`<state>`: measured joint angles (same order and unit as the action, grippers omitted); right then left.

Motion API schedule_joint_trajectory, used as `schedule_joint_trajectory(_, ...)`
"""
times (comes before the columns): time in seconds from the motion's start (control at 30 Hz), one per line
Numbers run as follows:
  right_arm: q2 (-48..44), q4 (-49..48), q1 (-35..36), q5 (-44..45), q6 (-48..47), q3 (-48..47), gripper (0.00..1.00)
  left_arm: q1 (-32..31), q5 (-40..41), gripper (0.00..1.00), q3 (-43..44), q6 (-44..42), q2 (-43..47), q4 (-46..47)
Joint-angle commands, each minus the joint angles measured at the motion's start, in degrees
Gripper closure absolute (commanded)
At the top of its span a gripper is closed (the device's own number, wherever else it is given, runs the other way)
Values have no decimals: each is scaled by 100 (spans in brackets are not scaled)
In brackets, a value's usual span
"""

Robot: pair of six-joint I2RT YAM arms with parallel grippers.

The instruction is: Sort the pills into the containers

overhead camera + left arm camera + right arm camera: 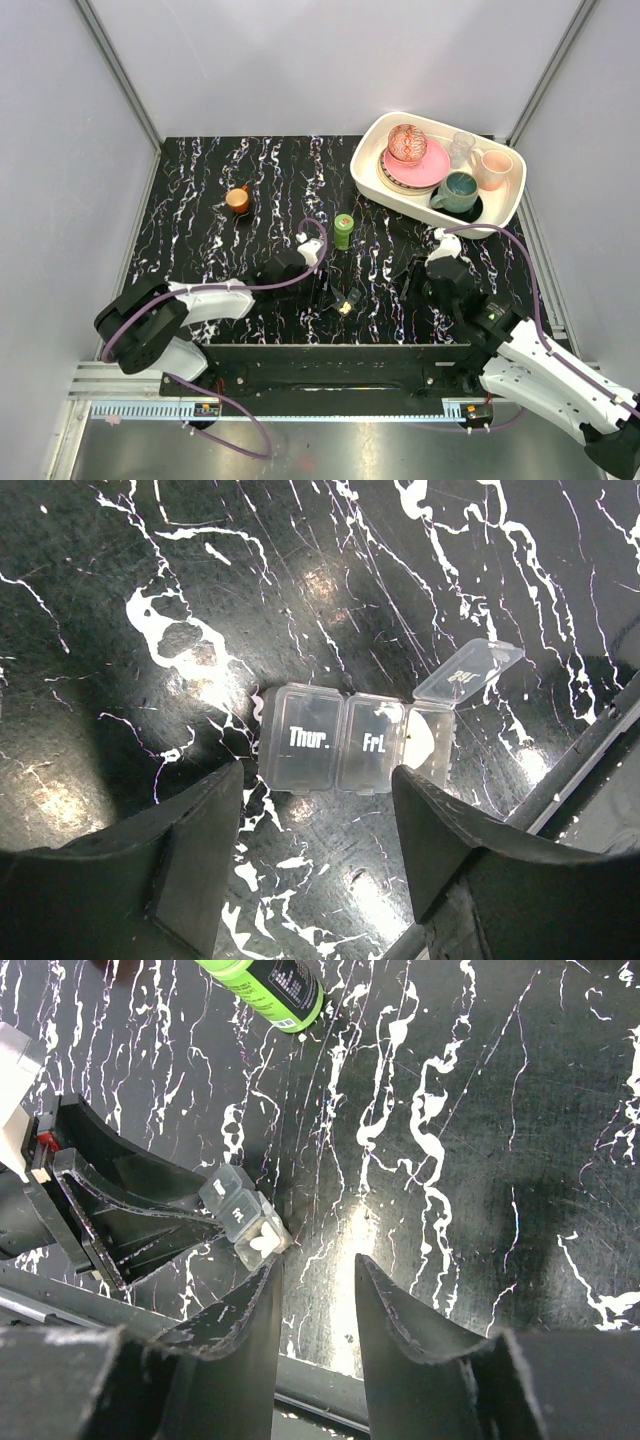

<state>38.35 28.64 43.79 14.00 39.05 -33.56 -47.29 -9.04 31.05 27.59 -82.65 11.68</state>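
Observation:
The containers are one small clear pill box [335, 742] lying on the black marbled table near its front edge. Two lids, marked "Thur." and "Fri.", are down. The third lid stands open over a white pill [425, 742]. My left gripper [318, 802] is open, its fingertips just short of the box and nothing between them. In the right wrist view the pill box [240, 1215] lies just off the tip of my right gripper's left finger, with white pills [262, 1243] in its open cell. My right gripper [318, 1268] is open with a narrow gap over bare table. From above, the box [347, 305] sits between the two grippers.
A green bottle [343, 230] stands just behind the box, and a small orange cup [238, 199] further back left. A white tray [370, 185] with bowls, plates and cups fills the back right. The black frame rail [330, 352] runs along the near edge.

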Motion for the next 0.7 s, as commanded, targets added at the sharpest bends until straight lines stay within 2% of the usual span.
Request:
schedule_joint_trajectory(0.0,-64,-61,-20,24,42,43,60,53,-186,35,156,-96,-93,484)
schedule_joint_trajectory(0.67,-64,-61,-20,-11,59,130,61,167,-406,40,279,-228,-322,554)
